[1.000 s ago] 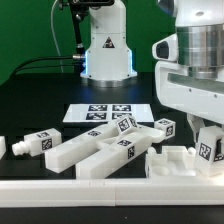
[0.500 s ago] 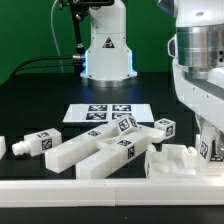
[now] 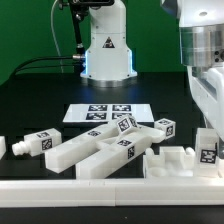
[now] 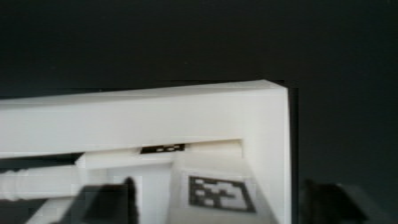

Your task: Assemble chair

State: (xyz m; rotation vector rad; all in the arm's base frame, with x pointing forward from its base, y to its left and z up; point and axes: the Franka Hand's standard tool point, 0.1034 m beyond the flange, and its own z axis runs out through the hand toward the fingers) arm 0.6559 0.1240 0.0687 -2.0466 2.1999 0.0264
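Low at the exterior view's right, the square seat frame [image 3: 172, 162] lay on the desk [image 3: 40, 105]. The end effector [image 4: 222, 203] straddled a tagged block [image 3: 207, 152] at its edge, fingers closed, gripping the block. An off-centre lift might snag and drag the frame.

The chair pieces [image 3: 95, 150] read to me as white plastic, smooth and matt, with black-and-white tags [image 3: 125, 125] printed flat on their faces. The seat frame [image 3: 178, 160] has the same dull finish, and in the wrist view its faces look even and unpolished. The tabletop [image 3: 40, 100] is black and matt. The marker board [image 3: 100, 112] looks like thin matt card or paper. The arm [image 3: 205, 45] wears smooth white shells with a slight gloss. The rail [image 3: 60, 186] along the tabletop's front edge is plain smooth white.
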